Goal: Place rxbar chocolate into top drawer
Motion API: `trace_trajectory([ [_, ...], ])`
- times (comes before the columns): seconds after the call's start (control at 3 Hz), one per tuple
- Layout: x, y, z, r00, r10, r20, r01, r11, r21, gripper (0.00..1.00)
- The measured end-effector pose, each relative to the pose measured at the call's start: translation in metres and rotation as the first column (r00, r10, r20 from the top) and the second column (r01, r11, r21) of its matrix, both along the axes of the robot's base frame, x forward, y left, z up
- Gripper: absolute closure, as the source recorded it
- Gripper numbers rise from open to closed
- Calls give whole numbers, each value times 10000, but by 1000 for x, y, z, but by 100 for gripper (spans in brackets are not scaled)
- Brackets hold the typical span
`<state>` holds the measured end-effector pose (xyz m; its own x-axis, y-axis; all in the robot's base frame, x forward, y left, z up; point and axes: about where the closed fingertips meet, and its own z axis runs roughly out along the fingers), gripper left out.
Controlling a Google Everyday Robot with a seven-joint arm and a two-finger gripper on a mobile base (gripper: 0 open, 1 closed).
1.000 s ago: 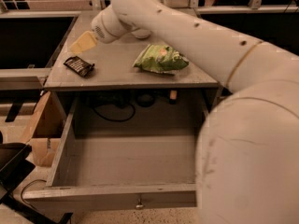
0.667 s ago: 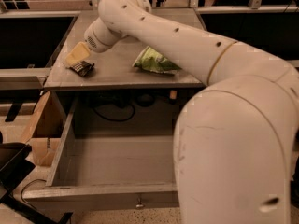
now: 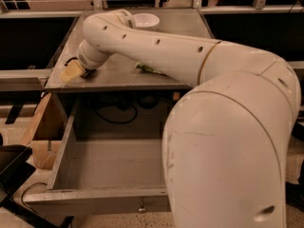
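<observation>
My gripper is down on the left front corner of the grey countertop, at the spot where the rxbar chocolate lies. The bar is almost wholly hidden under the gripper; only a dark sliver shows beside it. Whether the bar is held does not show. The top drawer is pulled wide open below the counter. It is grey and empty, with a small metal knob at mid-front. My arm stretches from the lower right across the counter.
A green snack bag lies on the counter, mostly hidden behind my arm. A white bowl stands at the counter's back. A cardboard box sits on the floor left of the drawer. Cables hang behind the drawer.
The gripper has moved left and down onto the black bar, which now is covered. The arm swung across the green bag and hides most of it.
</observation>
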<state>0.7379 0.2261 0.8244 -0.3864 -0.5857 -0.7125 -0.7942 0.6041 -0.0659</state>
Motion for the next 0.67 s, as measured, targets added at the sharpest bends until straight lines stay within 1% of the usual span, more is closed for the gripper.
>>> trace_trajectory([
  [0.33,-5,5,-10,9999,57,-121,-56,10000,75,25],
  [0.67,-5,5,-4,9999,56,-123,-55,10000,75,56],
])
